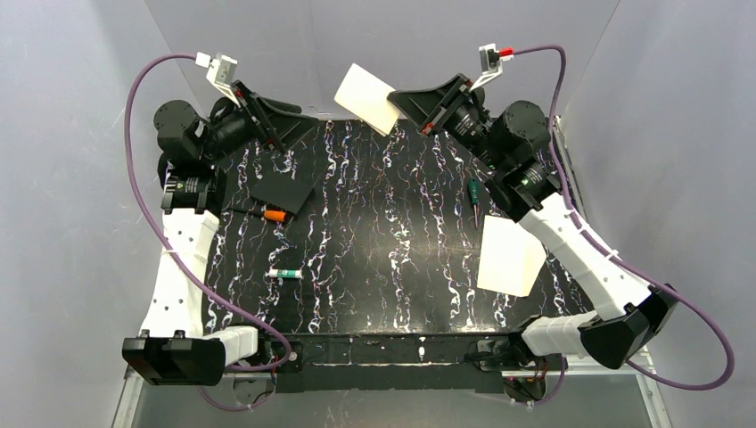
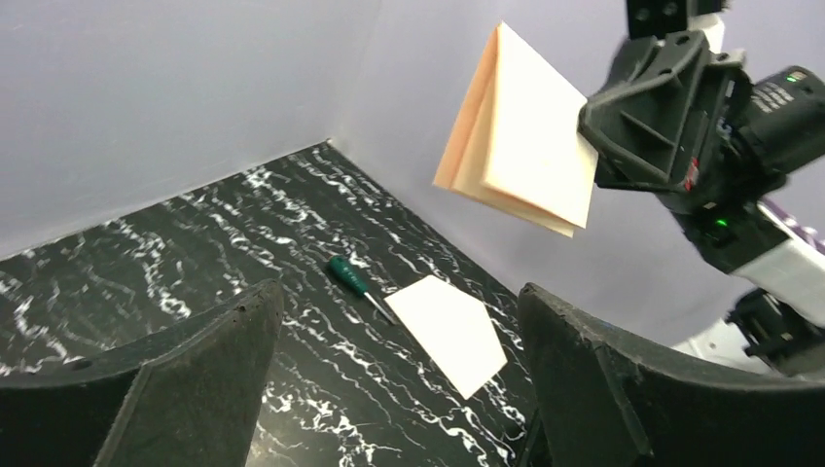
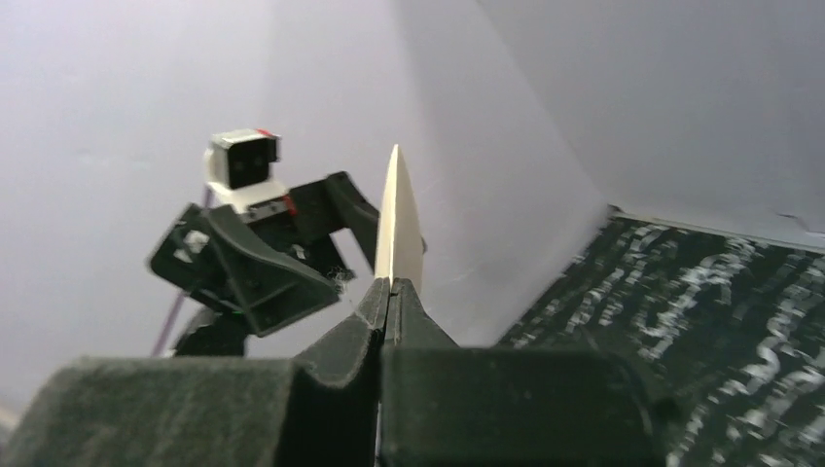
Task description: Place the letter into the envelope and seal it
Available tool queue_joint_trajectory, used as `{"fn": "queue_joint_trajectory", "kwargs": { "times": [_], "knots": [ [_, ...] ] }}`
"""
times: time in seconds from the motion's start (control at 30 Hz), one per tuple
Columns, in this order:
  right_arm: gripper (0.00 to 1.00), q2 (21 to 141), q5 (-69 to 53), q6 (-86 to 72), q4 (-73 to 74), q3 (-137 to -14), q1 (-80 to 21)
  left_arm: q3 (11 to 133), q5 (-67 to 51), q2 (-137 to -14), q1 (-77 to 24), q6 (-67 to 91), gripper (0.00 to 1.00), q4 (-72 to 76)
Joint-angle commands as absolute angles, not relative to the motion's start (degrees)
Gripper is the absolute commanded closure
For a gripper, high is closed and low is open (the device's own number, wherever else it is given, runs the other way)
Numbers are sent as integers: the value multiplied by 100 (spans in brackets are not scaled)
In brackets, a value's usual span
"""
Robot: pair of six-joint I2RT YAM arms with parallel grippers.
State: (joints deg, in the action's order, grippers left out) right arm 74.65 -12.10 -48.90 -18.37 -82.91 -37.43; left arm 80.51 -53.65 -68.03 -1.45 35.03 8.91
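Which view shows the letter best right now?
Left wrist: the letter faces it, layers visibly splayed, pinched by the right gripper. Top external shows only the letter's flat face; right wrist sees it edge-on.

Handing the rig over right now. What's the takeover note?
Left hand: open, empty, at the far left.
Right hand: shut on the letter, gripped by one edge and held in the air at the far side.
Envelope: flat on the table, right side, beside the right arm.
Done: letter is off the table.
Left: put the letter in the envelope, then seal it.
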Motion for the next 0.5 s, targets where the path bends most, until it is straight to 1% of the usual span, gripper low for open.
{"fn": "queue_joint_trajectory", "kwargs": {
  "times": [0.0, 0.07, 0.13, 0.23, 0.27, 0.33, 0.4, 0.47],
  "knots": [
    [99, 7540, -904, -3533, -235, -8611, -3701, 8248, -4856, -6724, -108, 2744, 11, 70],
    [99, 7689, -1497, -2698, 453, -8864, -3700, 8329, -4980, -6712, -106, 2556, 10, -201],
    [99, 8059, -1956, -2025, 1546, -9349, -3699, 8263, -5256, -6698, -103, 2551, 6, -73],
    [99, 8505, -3224, -1075, 2758, -9925, -3700, 8113, -6103, -6869, -118, 2808, 5, 329],
    [99, 8590, -3704, -870, 2972, -10004, -3700, 8099, -6426, -6990, -164, 2869, 6, 329],
    [99, 8652, -4345, -658, 3145, -10010, -3709, 8082, -6918, -7256, -273, 2971, 15, 163],
    [99, 8638, -4960, -638, 3020, -9926, -3709, 7840, -7232, -7412, -475, 3213, 21, 211],
    [99, 8646, -5371, -664, 2964, -9845, -3709, 7525, -7271, -7355, -742, 3191, 23, 220]
  ]
}}
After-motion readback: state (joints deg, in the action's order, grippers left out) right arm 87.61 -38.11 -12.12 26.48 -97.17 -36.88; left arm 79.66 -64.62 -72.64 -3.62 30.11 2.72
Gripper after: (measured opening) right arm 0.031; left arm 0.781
